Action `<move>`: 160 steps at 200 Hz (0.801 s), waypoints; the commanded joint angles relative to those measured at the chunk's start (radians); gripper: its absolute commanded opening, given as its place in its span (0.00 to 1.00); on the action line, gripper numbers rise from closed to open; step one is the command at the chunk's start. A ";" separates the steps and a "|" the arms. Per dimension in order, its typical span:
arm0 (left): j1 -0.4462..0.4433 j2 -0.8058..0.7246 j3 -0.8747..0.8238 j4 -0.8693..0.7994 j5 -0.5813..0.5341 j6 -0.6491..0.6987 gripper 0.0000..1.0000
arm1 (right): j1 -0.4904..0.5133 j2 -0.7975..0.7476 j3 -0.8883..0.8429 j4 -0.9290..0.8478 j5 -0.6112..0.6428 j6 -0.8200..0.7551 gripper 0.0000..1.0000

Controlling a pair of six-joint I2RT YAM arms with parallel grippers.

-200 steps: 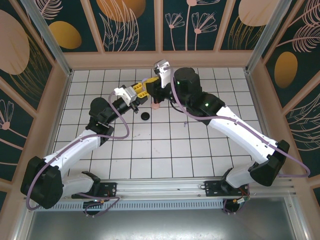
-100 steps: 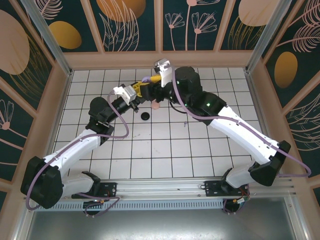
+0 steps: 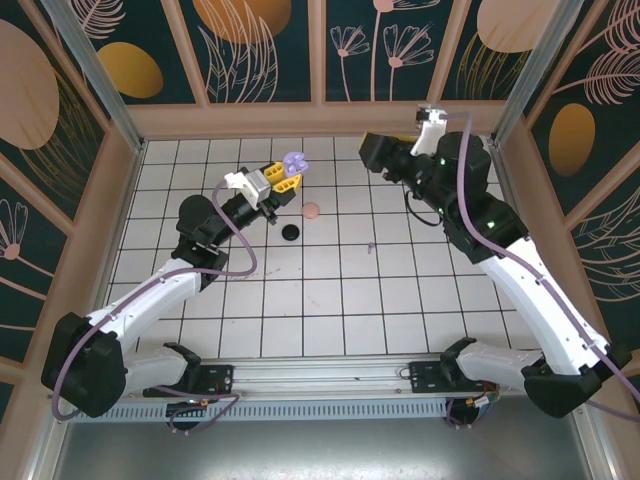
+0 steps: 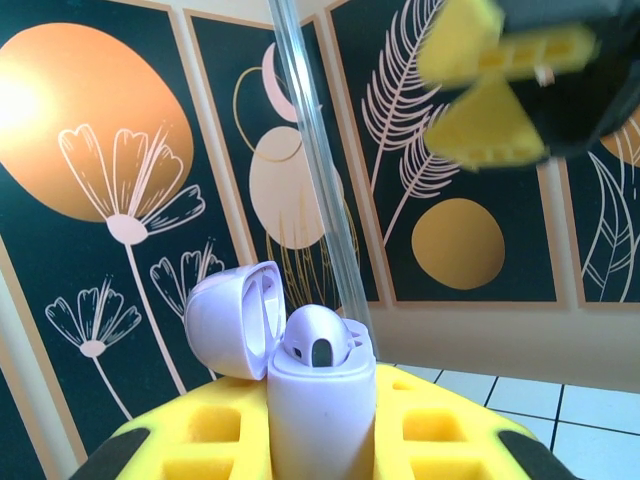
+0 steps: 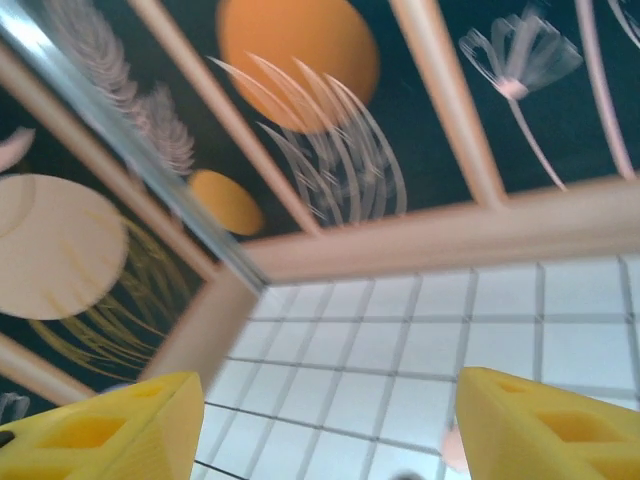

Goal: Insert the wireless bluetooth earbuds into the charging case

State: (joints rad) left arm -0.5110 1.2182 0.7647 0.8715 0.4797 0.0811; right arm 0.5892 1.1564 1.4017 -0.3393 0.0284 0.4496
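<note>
Left pincer [image 3: 282, 176] clamps the lavender plastic charging case [image 3: 294, 162], lid open for loading; right pincer [image 3: 375, 150], fingers spread, hangs right of the case

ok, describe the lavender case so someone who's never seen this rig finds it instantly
On the white grid table, follow the left arm to its claw near the back wall. The lavender case is pinched in the yellow fingers, above the tiles. Unlike the black disc and the pinkish disc lying flat nearby, it is held up with its lid flipped open.
</note>
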 commanded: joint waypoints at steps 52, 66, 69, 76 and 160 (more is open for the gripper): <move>-0.006 -0.006 -0.019 0.026 -0.018 -0.021 0.00 | -0.094 0.246 -0.277 -0.244 0.039 0.134 0.61; -0.006 -0.007 -0.019 0.023 -0.019 -0.021 0.00 | -0.097 0.303 -0.292 -0.250 0.041 0.144 0.60; -0.006 -0.005 -0.019 0.023 -0.018 -0.021 0.00 | -0.096 0.315 -0.294 -0.251 0.043 0.148 0.59; -0.006 -0.005 -0.020 0.023 -0.018 -0.023 0.00 | -0.097 0.343 -0.296 -0.253 0.047 0.161 0.58; -0.006 0.003 -0.027 0.040 -0.015 -0.040 0.00 | -0.091 0.578 -0.259 -0.212 0.040 0.257 0.45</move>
State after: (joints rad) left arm -0.5110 1.2182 0.7509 0.8715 0.4625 0.0551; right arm 0.4973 1.6939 1.1118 -0.5537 0.0563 0.6659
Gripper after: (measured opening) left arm 0.215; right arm 0.459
